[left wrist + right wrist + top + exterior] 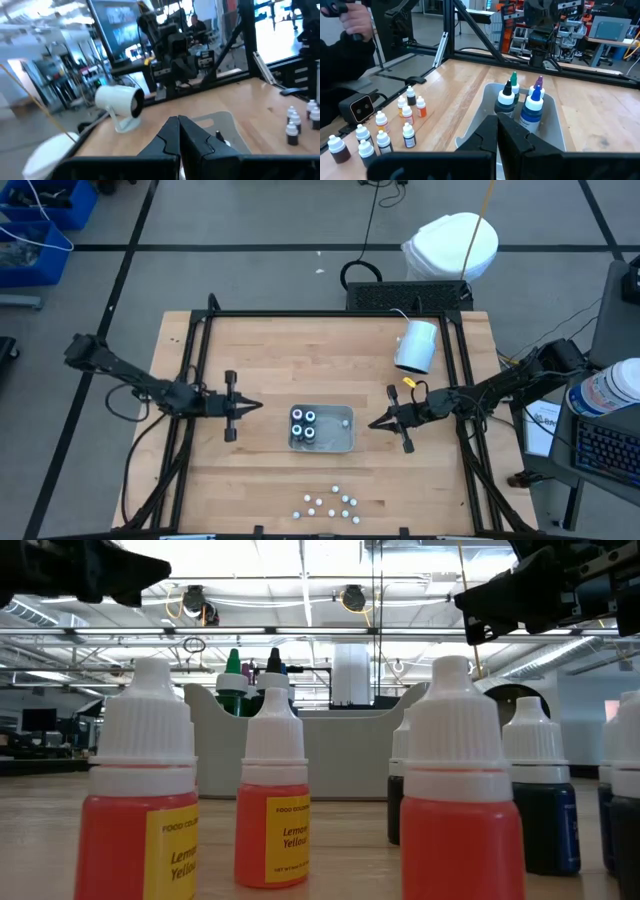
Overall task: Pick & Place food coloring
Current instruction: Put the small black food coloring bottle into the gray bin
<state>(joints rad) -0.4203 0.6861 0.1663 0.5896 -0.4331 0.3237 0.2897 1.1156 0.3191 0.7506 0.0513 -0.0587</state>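
**Both hands closed and empty on either side of the tray**

The left hand [252,406] has its two fingers [170,137] pressed together tip to tip, with nothing between them. Its arm reaches in high from the left edge of the tabletop [270,350], stretched nearly flat, the hand pointing straight across toward the middle.

Just ahead of those fingertips, a short gap away, sits the grey tray [340,442]. The food coloring [303,425] stands upright inside it, four dark bottles bunched in the end of the tray nearest the left hand. From the right wrist view their tips show green, black, purple and blue.

On the far side of the tray the right hand [378,423] faces back at the left one, fingers [487,135] also shut on nothing. Its arm comes in from the right edge, bent at the elbow, with the hand level.

Farther out from both hands, toward the front edge, a loose cluster of small white-capped bottles [328,504] stands on the tabletop. Behind the right hand a white cylindrical object [417,346] lies on the wood.

A person's dark sleeve [340,55] shows beyond the tabletop in the right wrist view.
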